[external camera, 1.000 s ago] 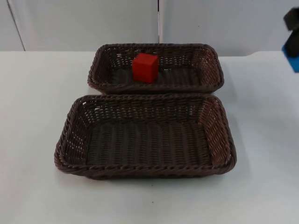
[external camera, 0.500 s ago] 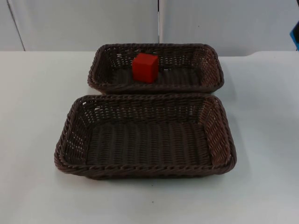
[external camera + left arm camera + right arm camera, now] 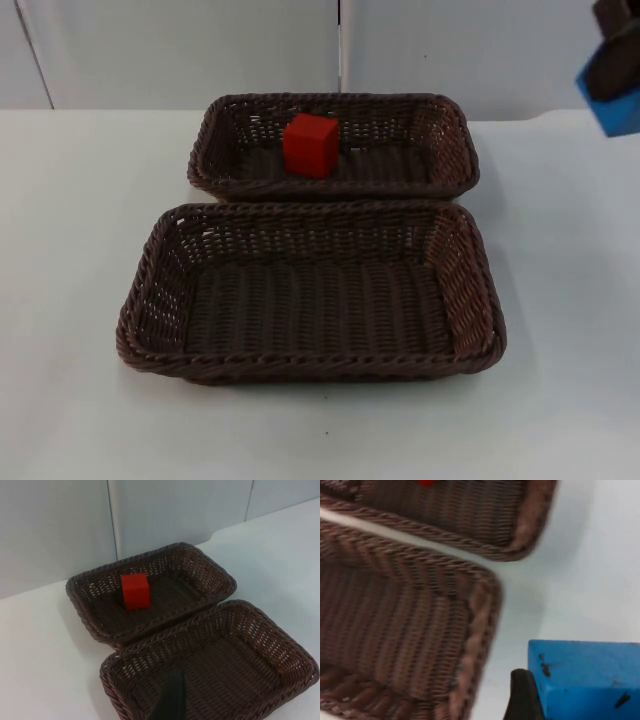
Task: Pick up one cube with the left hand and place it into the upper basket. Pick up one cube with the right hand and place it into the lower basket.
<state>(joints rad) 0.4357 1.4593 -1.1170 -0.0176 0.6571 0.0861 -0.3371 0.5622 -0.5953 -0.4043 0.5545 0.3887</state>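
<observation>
A red cube (image 3: 311, 145) rests inside the upper basket (image 3: 455, 150), left of its middle. The lower basket (image 3: 150, 300) in front of it holds nothing. My right gripper (image 3: 612, 78) hangs above the table at the far right, level with the upper basket and shut on a blue cube (image 3: 612, 108). In the right wrist view the blue cube (image 3: 587, 677) sits against a black fingertip (image 3: 521, 697), off the lower basket's corner (image 3: 482, 605). The left arm waits, drawn back; its wrist view takes in both baskets, the red cube (image 3: 135, 590) and one fingertip (image 3: 170, 700).
White table top (image 3: 70, 200) lies open to the left, right and front of the baskets. The grey partition wall (image 3: 180, 50) closes the far side, just behind the upper basket.
The right gripper with the blue cube slid almost out of the top view half a second ago and has now come back in, further left and higher than a second ago. Baskets and red cube are unmoved.
</observation>
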